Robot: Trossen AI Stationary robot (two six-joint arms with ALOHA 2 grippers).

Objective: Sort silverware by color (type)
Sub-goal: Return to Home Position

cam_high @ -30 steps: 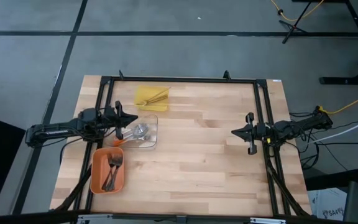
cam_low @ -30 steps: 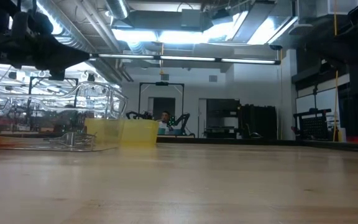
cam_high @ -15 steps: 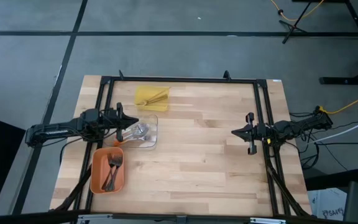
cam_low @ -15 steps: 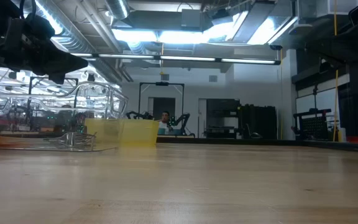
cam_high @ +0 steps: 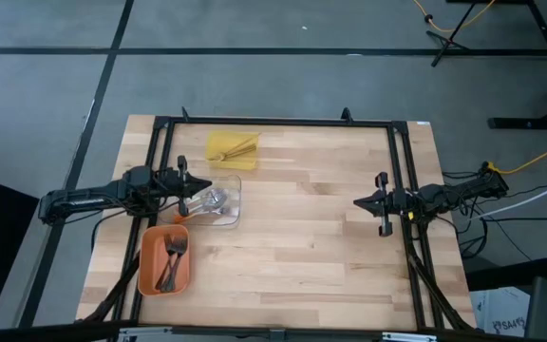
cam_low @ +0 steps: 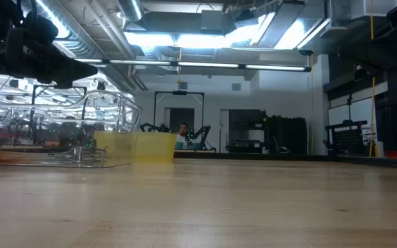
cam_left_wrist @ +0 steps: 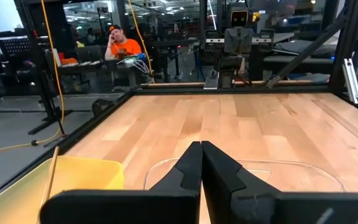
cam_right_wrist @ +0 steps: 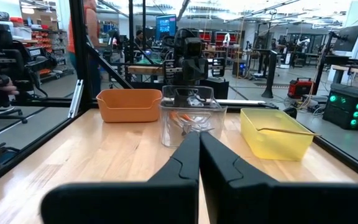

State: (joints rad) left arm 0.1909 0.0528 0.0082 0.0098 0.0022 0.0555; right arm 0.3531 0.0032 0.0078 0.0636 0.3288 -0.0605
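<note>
The silverware lies in three trays at the table's left. Tan wooden pieces (cam_high: pixel 239 145) are in the yellow tray (cam_high: pixel 218 156). Shiny silver pieces (cam_high: pixel 215 199) with orange handle tips are in the clear tray (cam_high: pixel 233 214). Dark forks (cam_high: pixel 172 258) are in the orange tray (cam_high: pixel 148 271). My left gripper (cam_high: pixel 202 186) (cam_left_wrist: pixel 200 144) is shut and level, hovering over the clear tray's left edge with nothing in it. My right gripper (cam_high: pixel 357 201) (cam_right_wrist: pixel 199 134) is shut and level near the right rail, pointing across the table at the trays.
A black frame (cam_high: pixel 273 123) runs along the table's far edge and both sides. The wide middle of the wooden table (cam_high: pixel 311 247) lies between the two grippers. People sit at desks in the room beyond the table.
My left gripper has tipped down a little while staying above the clear tray. Its fingers stay shut.
</note>
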